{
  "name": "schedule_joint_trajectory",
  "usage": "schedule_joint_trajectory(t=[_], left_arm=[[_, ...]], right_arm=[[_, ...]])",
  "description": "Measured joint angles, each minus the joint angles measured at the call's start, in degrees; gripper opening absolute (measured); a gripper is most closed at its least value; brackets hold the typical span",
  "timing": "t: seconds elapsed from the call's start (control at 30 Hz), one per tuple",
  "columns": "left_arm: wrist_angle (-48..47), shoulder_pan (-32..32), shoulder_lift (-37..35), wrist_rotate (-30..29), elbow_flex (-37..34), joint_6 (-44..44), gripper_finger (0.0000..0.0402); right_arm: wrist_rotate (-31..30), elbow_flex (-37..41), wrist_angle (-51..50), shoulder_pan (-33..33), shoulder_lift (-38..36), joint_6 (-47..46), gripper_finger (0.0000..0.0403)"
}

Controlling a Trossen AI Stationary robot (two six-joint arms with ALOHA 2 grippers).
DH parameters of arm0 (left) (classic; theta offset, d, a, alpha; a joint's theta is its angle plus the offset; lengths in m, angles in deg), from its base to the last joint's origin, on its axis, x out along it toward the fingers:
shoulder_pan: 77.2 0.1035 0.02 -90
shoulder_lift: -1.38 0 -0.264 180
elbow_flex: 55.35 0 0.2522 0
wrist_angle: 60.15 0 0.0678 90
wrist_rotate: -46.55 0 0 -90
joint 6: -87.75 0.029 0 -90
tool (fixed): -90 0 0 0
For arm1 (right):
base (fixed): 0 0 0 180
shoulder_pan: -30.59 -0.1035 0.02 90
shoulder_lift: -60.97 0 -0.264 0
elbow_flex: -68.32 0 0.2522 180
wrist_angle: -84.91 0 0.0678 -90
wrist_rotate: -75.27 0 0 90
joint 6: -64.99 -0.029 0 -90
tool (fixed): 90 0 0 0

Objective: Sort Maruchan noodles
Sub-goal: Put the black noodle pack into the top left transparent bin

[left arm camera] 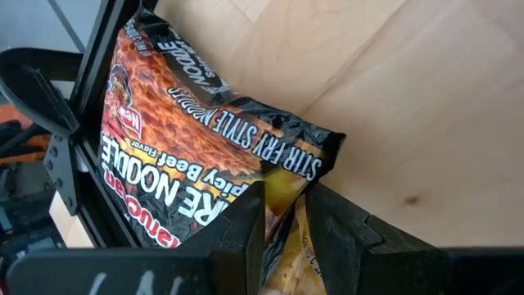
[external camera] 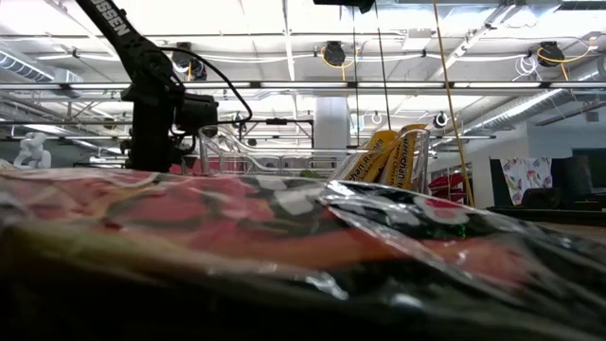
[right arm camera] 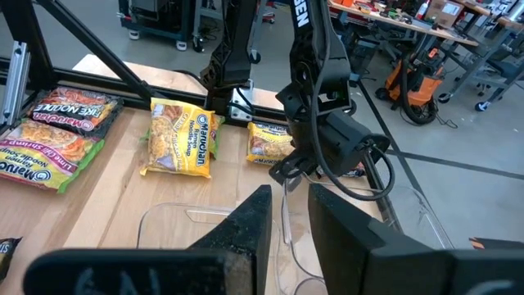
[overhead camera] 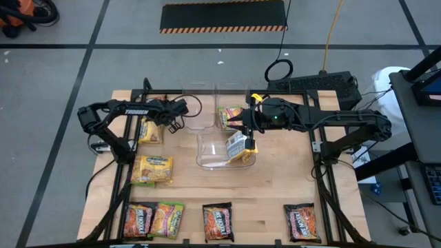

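Note:
My left gripper [overhead camera: 176, 118] is low over the table's far left part, open. In its wrist view a yellow packet's crinkled end [left arm camera: 288, 215] fills the narrow gap between the fingers. Just beyond it a dark Fire Noodle packet [left arm camera: 188, 123] lies flat on the wood beside the black frame. My right gripper [overhead camera: 246, 131] hangs high over a clear bin [overhead camera: 210, 157], open, with nothing between its fingers [right arm camera: 288, 197]. A yellow packet [overhead camera: 237, 146] stands tilted in that bin, leaning at its right end [external camera: 388, 156]. My left gripper slants down with the yellow packet's end [left arm camera: 288, 215] in the gap between its two fingers. Whether the fingers touch it I cannot tell, and the fingers hide the rest of that packet.
Yellow packets lie at the left [overhead camera: 150, 131] [overhead camera: 153, 169]. Along the near edge lie an orange [overhead camera: 138, 220], a lime-green [overhead camera: 169, 219] and two dark packets [overhead camera: 217, 222] [overhead camera: 301, 222]. Two smaller clear bins stand at the far middle [overhead camera: 196, 109]; one holds a packet [overhead camera: 231, 117]. A dark packet [external camera: 284, 227] fills the low view's foreground.

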Motion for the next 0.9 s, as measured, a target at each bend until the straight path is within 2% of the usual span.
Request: schedule_joint_trajectory(t=[0.7,0.9], left_arm=[[3.6,3.8,0.0,-0.3,0.0,0.1,0.0097],[5.8,4.8,-0.1,-0.2,-2.2,1.0,0.0097]], right_arm=[[0.2,0.0,0.0,1.8,0.0,0.0,0.0077],[0.2,0.0,0.2,1.8,0.0,0.0,0.0077]])
